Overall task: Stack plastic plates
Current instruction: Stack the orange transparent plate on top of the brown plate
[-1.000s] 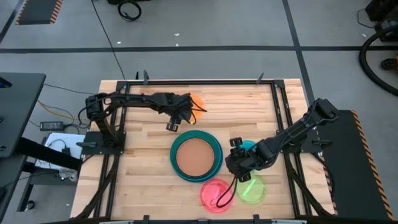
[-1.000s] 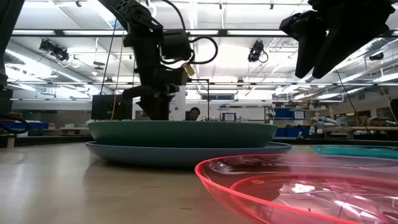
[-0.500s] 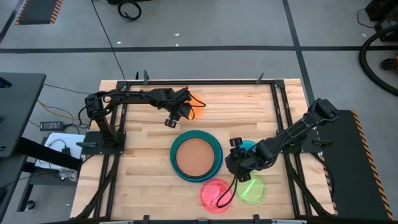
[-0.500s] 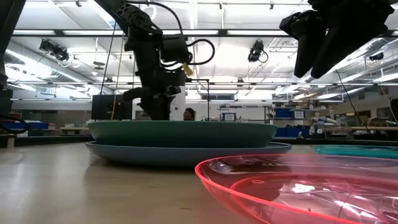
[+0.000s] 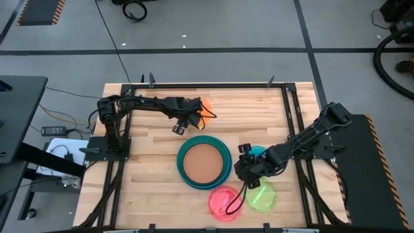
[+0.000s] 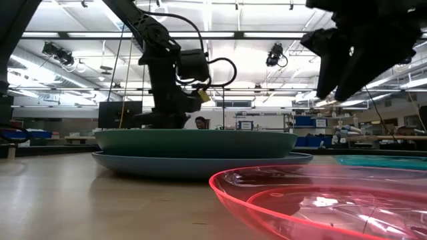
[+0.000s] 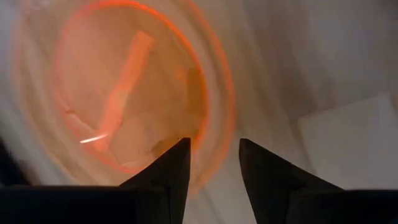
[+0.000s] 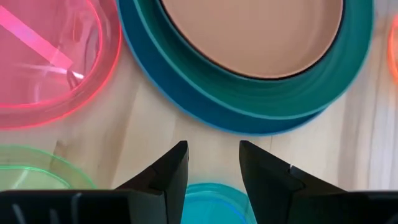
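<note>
The small orange plate lies flat on the table's far half and fills the left half of the left wrist view. My left gripper is open above its rim, one finger over the plate and one outside it. A stack sits mid-table with the large blue plate at the bottom, the teal-green plate on it and the tan plate on top. The pink, lime and cyan plates lie flat beside my right gripper, which hangs open above bare wood. My left gripper comes at the orange plate from above, its fingers on either side of the rim on the side toward the stack. Whether the fingers touch the rim, I cannot tell.
A black rail frame borders the wooden table. The pink plate sits close to the low camera, and the stack hides the left gripper's fingertips there. Bare wood lies left of the stack.
My left arm has reached a little farther toward the table's right and come down over the orange plate's rim. The fingers have stayed open. The right arm and the plates have kept their places.
</note>
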`<act>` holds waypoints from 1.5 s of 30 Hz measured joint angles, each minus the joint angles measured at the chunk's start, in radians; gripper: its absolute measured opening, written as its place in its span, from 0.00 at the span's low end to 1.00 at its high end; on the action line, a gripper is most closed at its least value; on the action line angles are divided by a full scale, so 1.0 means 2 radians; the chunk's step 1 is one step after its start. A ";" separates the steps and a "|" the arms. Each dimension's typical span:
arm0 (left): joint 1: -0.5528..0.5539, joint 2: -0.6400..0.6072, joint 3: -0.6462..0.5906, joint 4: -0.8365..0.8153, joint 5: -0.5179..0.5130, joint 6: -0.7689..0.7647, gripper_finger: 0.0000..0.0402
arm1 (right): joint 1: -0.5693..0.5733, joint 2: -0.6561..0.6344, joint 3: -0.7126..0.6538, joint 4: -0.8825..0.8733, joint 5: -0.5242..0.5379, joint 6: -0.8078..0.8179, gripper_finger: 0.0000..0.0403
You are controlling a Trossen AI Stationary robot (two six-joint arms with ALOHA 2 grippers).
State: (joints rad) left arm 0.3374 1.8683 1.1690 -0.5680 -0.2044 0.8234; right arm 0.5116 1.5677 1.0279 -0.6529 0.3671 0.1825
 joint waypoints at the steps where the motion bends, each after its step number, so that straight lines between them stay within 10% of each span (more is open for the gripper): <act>1: 0.000 0.000 0.000 0.003 -0.002 0.000 0.36 | -0.001 0.000 -0.004 0.005 -0.001 0.000 0.38; 15: 0.000 0.026 0.002 0.001 0.002 0.026 0.34 | -0.008 0.000 -0.029 0.051 -0.011 -0.005 0.38; 30: -0.010 0.020 0.007 -0.026 -0.015 -0.010 0.01 | -0.007 0.000 -0.029 0.065 -0.008 -0.025 0.38; 45: -0.140 -0.083 0.011 -0.051 -0.040 -0.121 0.00 | -0.005 -0.041 -0.030 -0.021 0.058 0.037 0.38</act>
State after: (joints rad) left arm 0.0569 1.7020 1.1908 -0.6699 -0.2835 0.5824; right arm 0.5022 1.4861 0.9684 -0.6955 0.4823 0.2574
